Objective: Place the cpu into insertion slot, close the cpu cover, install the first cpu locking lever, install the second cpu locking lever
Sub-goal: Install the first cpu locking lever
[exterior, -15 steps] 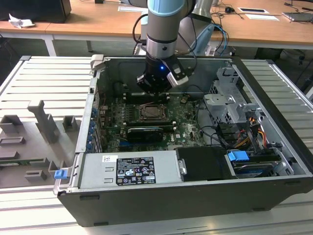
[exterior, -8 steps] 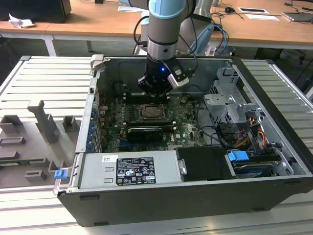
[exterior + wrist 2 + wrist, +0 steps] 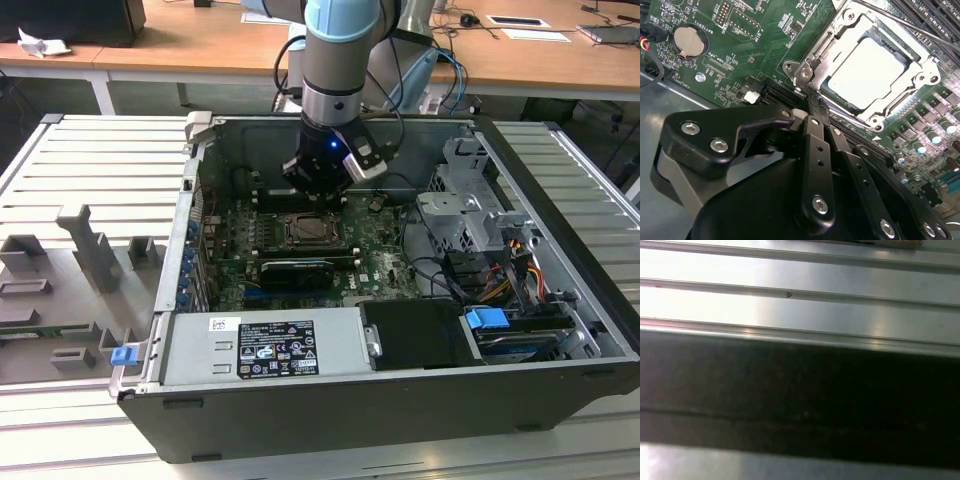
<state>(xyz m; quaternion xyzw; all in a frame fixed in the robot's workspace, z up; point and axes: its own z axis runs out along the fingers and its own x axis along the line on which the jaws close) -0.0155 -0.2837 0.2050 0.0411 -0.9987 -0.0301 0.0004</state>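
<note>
grey cpu sits under the cpu cover; closed tool beside.

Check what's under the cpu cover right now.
In the second wrist view the cpu cover lies flat, and the pale metal top of the cpu shows through its window. The frame covers the chip's edges; whatever sits beneath the chip is hidden.

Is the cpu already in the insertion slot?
Yes, the second wrist view shows the cpu seated in the insertion slot.
</note>
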